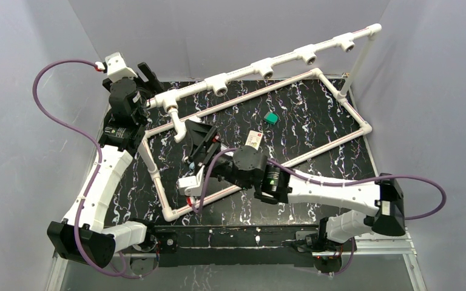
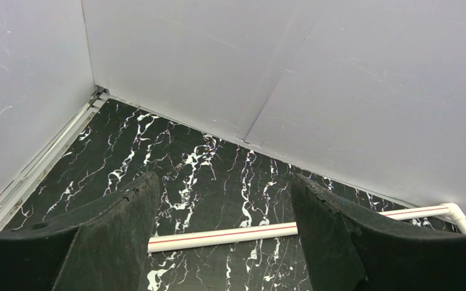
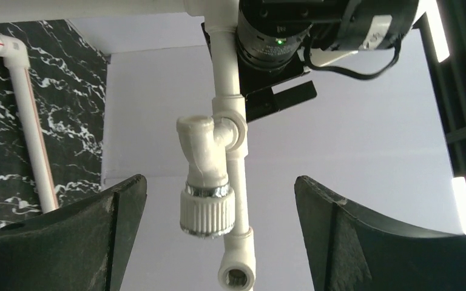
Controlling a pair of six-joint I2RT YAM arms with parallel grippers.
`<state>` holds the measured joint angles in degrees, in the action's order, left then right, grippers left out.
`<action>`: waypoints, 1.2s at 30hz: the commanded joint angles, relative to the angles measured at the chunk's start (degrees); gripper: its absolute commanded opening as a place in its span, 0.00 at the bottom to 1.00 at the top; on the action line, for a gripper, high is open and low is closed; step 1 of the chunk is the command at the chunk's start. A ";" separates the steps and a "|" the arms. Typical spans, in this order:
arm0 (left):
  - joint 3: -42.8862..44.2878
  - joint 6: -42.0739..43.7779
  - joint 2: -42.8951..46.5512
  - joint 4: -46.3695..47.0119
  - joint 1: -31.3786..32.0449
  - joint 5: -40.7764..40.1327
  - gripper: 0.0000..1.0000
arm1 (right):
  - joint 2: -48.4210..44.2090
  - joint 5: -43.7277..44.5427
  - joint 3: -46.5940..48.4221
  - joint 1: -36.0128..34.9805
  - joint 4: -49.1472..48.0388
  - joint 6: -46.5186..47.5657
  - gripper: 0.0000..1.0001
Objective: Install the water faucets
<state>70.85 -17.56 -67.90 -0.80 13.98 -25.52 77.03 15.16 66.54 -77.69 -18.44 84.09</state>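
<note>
One white water faucet hangs from the leftmost tee socket of the long pipe rail. In the right wrist view the water faucet shows its ribbed knob with chrome rings, and it sits between my spread fingers without touching them. My right gripper is open and empty, just right of the faucet; it also shows in the right wrist view. My left gripper is open and empty by the rail's left end. The left wrist view shows only the table and a pipe between the fingers.
A rectangular white pipe frame lies on the black marbled table. A small green piece and a white card lie inside it. Several open tee sockets line the rail. Grey walls enclose the table.
</note>
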 commanded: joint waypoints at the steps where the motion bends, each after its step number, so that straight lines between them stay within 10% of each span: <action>1: -5.86 0.68 -5.25 -18.92 1.10 2.35 0.76 | 3.56 1.57 4.08 -0.32 -8.30 8.66 0.98; 14: -6.49 0.86 -4.71 -18.87 1.09 2.40 0.76 | 10.28 7.78 7.89 1.91 -11.81 5.37 0.76; 27: -6.64 0.77 -4.79 -18.65 1.10 2.48 0.76 | 13.10 10.30 4.71 -0.23 -20.16 0.03 0.01; 36: -6.82 1.04 -4.28 -18.63 1.10 2.15 0.76 | 21.29 21.58 5.82 -3.94 -38.88 -21.40 0.01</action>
<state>70.83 -17.02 -67.94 -0.69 13.89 -25.69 94.78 32.23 70.98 -79.37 -45.39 78.91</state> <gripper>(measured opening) 0.763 0.454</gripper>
